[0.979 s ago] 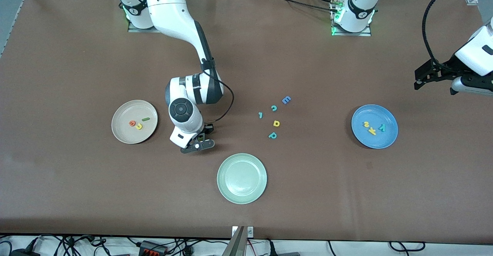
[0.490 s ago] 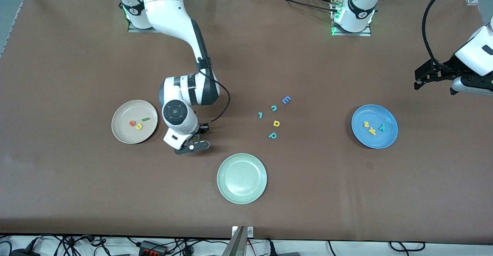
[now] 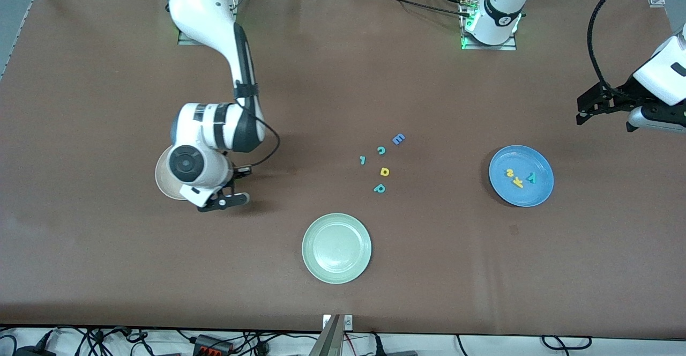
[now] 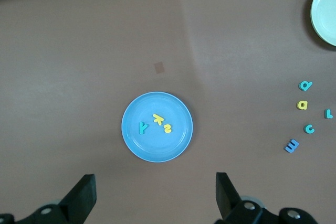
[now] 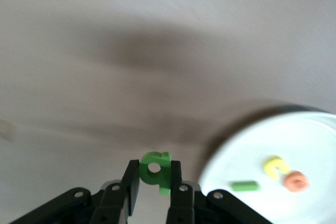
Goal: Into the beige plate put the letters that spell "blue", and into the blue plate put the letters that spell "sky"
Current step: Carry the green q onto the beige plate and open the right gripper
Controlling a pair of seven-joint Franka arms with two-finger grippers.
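Right gripper pinched the green b just beside the beige plate — left gripper waited above the blue plate, jaws wide, nothing held.

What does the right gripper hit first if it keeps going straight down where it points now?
Probably bare table, right beside the beige plate. The right gripper, shut on the green b, points down just short of the plate's rim, though depth is unclear.
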